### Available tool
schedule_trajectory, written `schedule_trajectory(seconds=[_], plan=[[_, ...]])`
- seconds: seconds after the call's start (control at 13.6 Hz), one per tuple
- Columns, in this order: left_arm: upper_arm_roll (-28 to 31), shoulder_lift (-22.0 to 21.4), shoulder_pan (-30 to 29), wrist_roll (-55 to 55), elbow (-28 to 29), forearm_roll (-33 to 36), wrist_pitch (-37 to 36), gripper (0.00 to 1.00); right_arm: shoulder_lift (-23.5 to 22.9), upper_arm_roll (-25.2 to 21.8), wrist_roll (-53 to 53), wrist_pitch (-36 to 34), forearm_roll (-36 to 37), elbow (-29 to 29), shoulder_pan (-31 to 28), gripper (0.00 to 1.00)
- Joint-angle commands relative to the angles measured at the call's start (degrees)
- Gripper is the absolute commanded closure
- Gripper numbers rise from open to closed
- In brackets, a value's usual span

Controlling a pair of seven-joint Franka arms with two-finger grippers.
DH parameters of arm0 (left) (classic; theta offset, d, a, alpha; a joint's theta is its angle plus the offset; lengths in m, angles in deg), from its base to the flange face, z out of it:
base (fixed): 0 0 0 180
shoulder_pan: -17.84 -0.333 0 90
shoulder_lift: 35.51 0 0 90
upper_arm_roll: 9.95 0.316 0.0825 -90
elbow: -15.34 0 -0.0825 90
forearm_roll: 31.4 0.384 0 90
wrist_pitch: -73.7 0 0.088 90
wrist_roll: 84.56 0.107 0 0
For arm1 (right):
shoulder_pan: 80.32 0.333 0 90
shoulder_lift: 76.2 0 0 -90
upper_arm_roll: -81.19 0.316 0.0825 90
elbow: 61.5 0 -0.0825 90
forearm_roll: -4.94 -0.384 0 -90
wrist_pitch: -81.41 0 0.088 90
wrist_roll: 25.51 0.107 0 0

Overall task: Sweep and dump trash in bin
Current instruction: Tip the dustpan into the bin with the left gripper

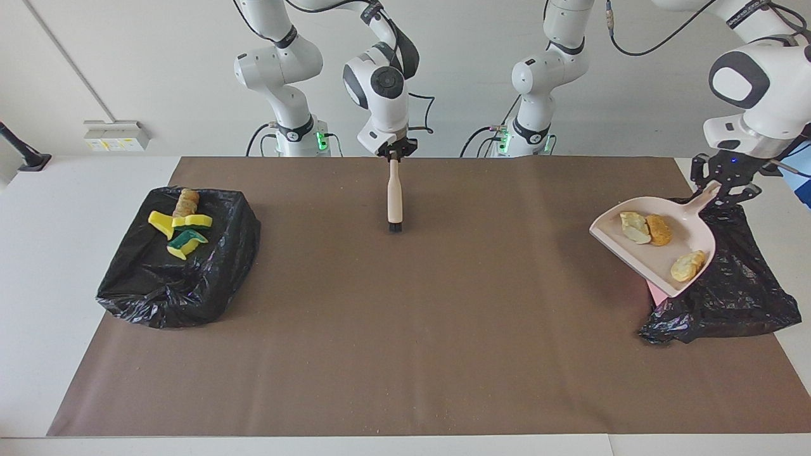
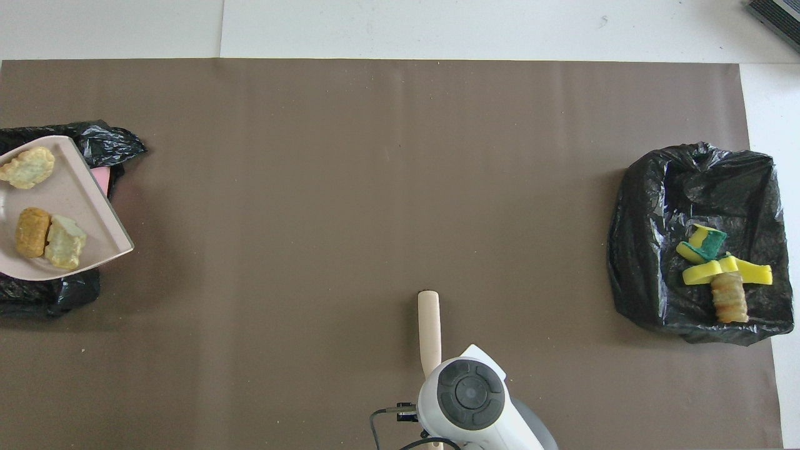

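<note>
My left gripper (image 1: pixel 722 190) is shut on the handle of the pale pink dustpan (image 1: pixel 665 253), held tilted over a black-bagged bin (image 1: pixel 735 304) at the left arm's end. In the pan lie three trash scraps (image 1: pixel 659 229), also seen from overhead (image 2: pixel 32 232). My right gripper (image 1: pixel 394 154) is shut on the beige-handled brush (image 1: pixel 395 196), which hangs bristles down over the mat near the robots; its handle shows in the overhead view (image 2: pixel 429 322). Yellow sponge chunks (image 1: pixel 190 221) and a bread lump (image 1: pixel 187 201) lie in the other bin (image 1: pixel 146 291).
The brown mat (image 1: pixel 405 329) covers the table between the two bins. A pink edge (image 1: pixel 656 292) shows under the dustpan at the bag. The bin at the right arm's end shows in the overhead view (image 2: pixel 644 250) with its trash (image 2: pixel 725 270).
</note>
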Motion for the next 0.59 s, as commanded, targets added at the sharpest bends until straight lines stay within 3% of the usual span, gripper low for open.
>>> schedule_trajectory(seconds=[0.0, 0.37, 0.44, 0.51], plan=[[1.14, 3.04, -2.84, 5.57, -4.53, 4.75, 2.22, 1.00, 0.59, -0.22, -0.29, 3.41, -1.70, -2.13, 1.47, 1.00], [2.29, 8.22, -2.76, 7.01, -11.83, 21.98, 4.26, 1.00, -0.82, -0.22, -1.07, 3.86, -1.70, -2.13, 1.39, 0.98], [2.29, 8.40, -2.50, 6.92, -12.10, 24.62, 4.52, 1.00, -0.91, -0.22, -1.69, 3.77, -1.61, -2.05, 1.39, 0.77], [2.29, 8.41, -2.32, 6.92, -12.10, 27.35, 4.88, 1.00, -1.09, -0.22, -2.22, 3.42, -1.61, -1.78, 1.39, 0.48]])
